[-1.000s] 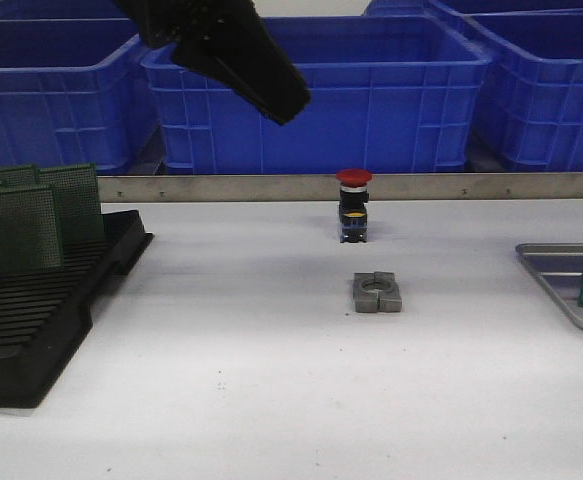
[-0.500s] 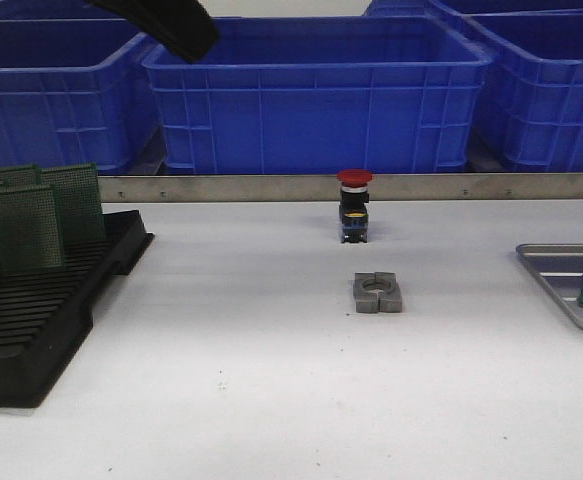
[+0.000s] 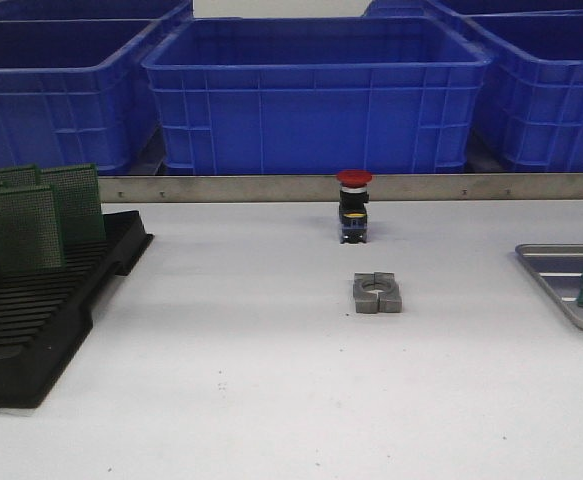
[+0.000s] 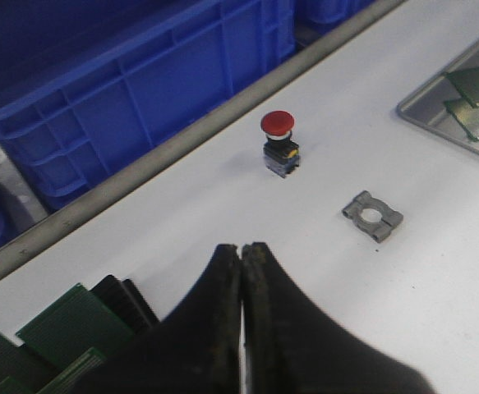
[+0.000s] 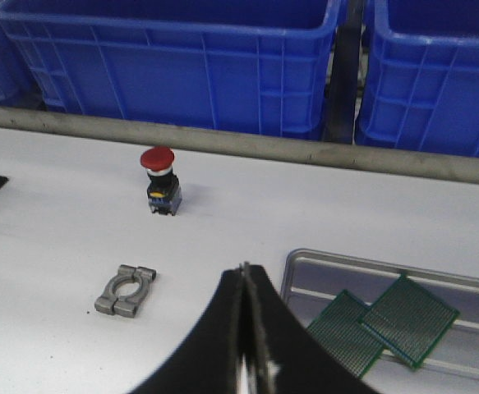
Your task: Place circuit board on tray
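The silver-grey metal tray (image 3: 561, 275) lies at the table's right edge. It also shows in the right wrist view (image 5: 436, 275) with two green circuit boards (image 5: 384, 322) lying flat in it, and in the left wrist view (image 4: 436, 111). Several more green boards (image 3: 31, 225) stand upright in the black slotted rack (image 3: 31, 320) at the left. My left gripper (image 4: 242, 248) is shut and empty, high above the table near the rack. My right gripper (image 5: 243, 268) is shut and empty, above the table beside the tray. Neither gripper shows in the front view.
A red-capped push button (image 3: 353, 205) stands at mid-table near the back. A grey metal clamp block (image 3: 377, 293) lies in front of it. Blue plastic bins (image 3: 316, 95) line the back behind a metal rail (image 3: 371, 187).
The dark left arm that hung at the upper left of the front view has moved up and left, out of that view. Nothing on the table has moved.
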`<action>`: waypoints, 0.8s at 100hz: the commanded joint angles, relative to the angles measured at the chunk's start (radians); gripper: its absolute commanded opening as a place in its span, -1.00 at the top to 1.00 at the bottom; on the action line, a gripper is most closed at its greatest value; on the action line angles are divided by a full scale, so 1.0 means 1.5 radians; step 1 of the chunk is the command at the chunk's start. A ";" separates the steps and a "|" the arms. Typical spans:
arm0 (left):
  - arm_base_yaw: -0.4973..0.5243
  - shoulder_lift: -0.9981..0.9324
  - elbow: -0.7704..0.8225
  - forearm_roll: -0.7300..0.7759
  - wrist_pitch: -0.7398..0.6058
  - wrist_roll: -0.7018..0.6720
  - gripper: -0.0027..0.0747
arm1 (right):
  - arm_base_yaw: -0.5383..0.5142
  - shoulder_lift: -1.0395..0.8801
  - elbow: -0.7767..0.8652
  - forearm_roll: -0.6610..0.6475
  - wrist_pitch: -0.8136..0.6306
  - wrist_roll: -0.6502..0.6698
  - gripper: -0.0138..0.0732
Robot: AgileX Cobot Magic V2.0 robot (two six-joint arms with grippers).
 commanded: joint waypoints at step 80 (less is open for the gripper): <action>0.002 -0.416 0.279 -0.053 -0.160 -0.008 0.98 | 0.000 -0.262 0.053 0.013 0.091 -0.013 0.82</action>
